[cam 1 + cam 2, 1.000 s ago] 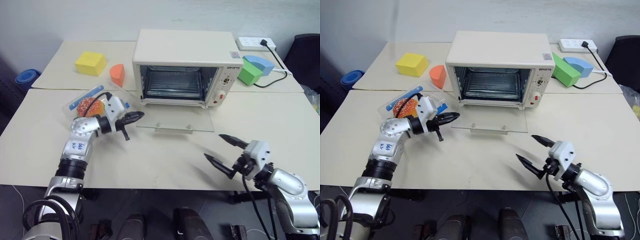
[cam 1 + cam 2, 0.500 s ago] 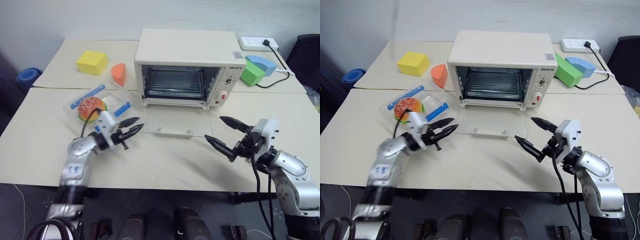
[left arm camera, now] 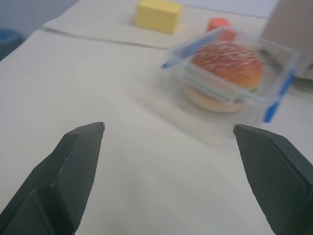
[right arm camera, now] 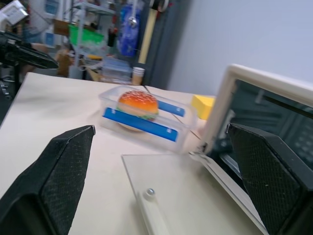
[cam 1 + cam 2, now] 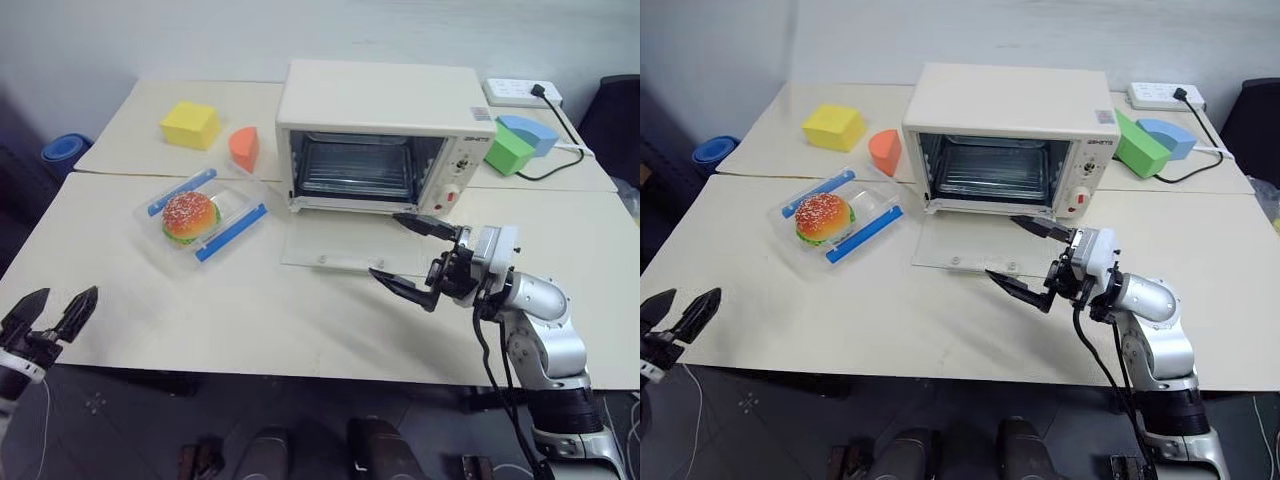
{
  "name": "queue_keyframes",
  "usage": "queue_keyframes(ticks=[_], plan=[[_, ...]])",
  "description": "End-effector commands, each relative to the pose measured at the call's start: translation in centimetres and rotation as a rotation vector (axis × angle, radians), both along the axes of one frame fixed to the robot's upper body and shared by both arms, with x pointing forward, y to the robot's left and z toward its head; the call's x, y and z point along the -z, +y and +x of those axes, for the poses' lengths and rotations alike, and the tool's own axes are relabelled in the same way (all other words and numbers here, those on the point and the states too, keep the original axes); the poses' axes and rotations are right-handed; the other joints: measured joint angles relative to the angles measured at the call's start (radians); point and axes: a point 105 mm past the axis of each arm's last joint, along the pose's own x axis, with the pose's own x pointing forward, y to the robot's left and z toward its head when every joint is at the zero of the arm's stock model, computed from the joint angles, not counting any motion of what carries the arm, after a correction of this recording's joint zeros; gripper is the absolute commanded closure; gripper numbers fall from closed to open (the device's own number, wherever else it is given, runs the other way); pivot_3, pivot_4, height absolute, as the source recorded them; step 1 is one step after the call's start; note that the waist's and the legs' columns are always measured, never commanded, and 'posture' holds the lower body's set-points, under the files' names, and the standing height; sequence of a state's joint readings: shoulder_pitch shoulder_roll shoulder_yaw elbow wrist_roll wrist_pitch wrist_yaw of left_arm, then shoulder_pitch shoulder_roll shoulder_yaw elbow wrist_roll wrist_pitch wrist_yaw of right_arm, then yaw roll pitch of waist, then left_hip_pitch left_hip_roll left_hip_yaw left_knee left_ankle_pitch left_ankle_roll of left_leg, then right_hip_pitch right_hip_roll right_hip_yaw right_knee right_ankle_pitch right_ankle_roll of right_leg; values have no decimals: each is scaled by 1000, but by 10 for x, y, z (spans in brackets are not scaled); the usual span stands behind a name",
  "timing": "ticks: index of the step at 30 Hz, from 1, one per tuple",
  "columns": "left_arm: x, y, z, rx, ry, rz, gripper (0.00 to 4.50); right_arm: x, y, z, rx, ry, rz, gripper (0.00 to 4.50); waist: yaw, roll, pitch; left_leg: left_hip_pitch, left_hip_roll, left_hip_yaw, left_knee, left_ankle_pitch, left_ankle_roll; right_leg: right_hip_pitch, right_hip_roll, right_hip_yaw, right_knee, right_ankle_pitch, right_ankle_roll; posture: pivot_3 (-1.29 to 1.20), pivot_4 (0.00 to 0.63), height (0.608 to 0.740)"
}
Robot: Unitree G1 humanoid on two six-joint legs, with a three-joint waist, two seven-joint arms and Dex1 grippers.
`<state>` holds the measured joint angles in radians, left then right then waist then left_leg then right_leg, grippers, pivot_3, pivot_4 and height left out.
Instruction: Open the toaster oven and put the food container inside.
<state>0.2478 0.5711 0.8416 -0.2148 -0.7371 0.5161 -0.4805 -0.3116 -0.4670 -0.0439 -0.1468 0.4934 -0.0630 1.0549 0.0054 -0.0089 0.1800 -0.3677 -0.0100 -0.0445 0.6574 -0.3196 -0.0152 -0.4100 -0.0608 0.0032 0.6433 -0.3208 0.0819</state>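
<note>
Food container, one clear clipped box with a toy hamburger inside, sits closed on the table toward its left edge, just off the front-left corner of the toaster oven and apart from both grippers; nothing holds it, so the carrying step is judged not yet begun. One toaster oven stands at the middle of the far table edge with its glass door dropped flat onto the table surface, handle toward the near edge, leaving the wire rack and cavity exposed, a position that clears a path for the box to be slid in. Right gripper hovers over the near right part of the lowered door, fingers spread wide and empty, pointing across toward the box, seemingly lined up to reach it. Left gripper hangs at the near left corner of the table, off its front edge, fingers likewise spread and holding nothing. Beyond these lie one yellow block and one orange wedge near the far left corner, one green block and one blue piece by the oven's right side, and one power strip at the far right edge
</note>
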Motion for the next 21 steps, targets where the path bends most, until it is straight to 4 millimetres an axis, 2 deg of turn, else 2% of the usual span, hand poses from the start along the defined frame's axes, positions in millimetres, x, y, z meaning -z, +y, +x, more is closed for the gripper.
queue_keyframes(ticks=[1, 4, 7, 10, 15, 21], plan=[[-19, -1, 14, -30, 8, -5, 37, -5, -1, -2, -15, -30, 10, 0, 9, 0, 0, 0, 0, 0, 0, 0, 0, 0, 0, 0, 0, 0, 0, 0, 150, 740], [-25, -10, 36, -22, 95, -61, 37, -3, -5, 0, 0, -22, 2, 0, 14, -1, 0, 0, -1, 0, 0, 0, 0, 0, 0, 0, 0, 0, 0, 0, 150, 740], [-46, -24, 64, 15, 100, -129, 37, -2, -11, 1, 24, -16, -6, 0, 14, -1, 0, -1, -1, -1, 0, 0, -1, -1, 0, 0, 1, 0, 0, 0, 150, 740], [-49, -35, 86, 29, 218, -138, 37, 0, -14, 2, 43, -10, -13, 0, 10, -1, -1, -1, -1, 0, 0, 1, -2, -2, 0, 0, 2, 0, 0, 0, 150, 740], [-48, -33, 108, -30, 343, -150, 37, 5, -15, -2, 60, 2, -15, 0, -16, -1, -1, -1, -2, 1, -2, 3, -6, -3, 1, 1, 3, 0, 0, 0, 150, 740], [-47, -31, 115, -41, 389, -141, 37, 8, -17, -5, 90, 5, -3, 0, -31, -1, 0, -2, -2, 1, -3, 3, -7, -4, 0, 1, 2, 0, 0, 0, 150, 740]])
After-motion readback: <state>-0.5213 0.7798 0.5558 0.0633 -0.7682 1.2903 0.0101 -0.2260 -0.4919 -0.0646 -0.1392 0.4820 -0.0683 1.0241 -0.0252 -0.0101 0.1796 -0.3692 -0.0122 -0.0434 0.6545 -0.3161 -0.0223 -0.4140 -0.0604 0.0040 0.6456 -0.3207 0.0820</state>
